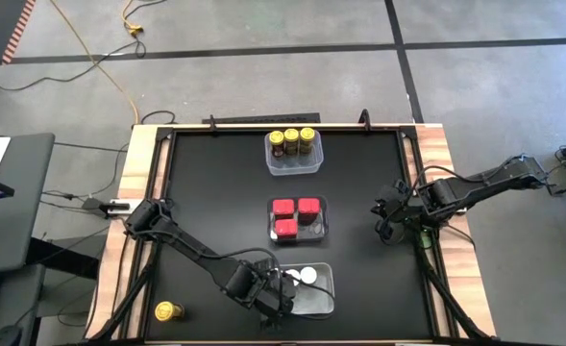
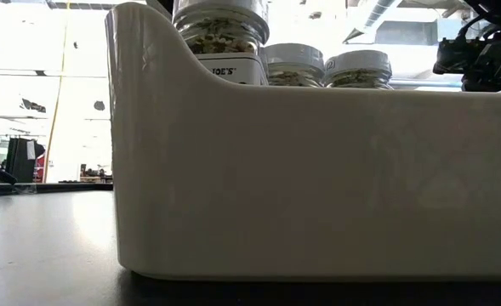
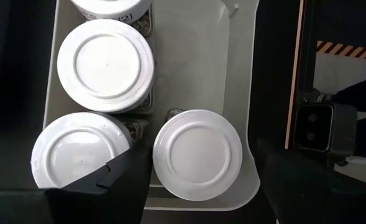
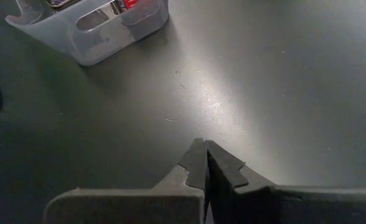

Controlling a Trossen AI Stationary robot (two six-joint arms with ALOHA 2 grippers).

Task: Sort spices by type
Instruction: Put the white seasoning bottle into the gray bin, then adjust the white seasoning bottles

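Note:
The near white tub (image 1: pixel 325 288) holds several white-capped round jars (image 3: pixel 105 65), standing upright. My left gripper (image 3: pixel 201 168) hovers over it, pointing down and open. Its fingers stand on either side of one white-capped jar (image 3: pixel 198 140), with a visible gap on one side. The middle tub (image 1: pixel 323 223) holds three red tins (image 1: pixel 295 214). The far tub (image 1: pixel 292 165) holds three yellow-capped jars (image 1: pixel 291 140). One more yellow-capped jar (image 1: pixel 167 310) stands on the black mat at the near left corner. My right gripper (image 4: pixel 205 163) is shut above bare mat at the right side (image 1: pixel 388 219).
The three tubs stand in a line down the middle of the black mat (image 1: pixel 215 192), with mat to their left and right. In the low view the near tub's wall (image 2: pixel 318 187) fills most of the picture. A raised wooden border (image 1: pixel 436 173) rims the table.

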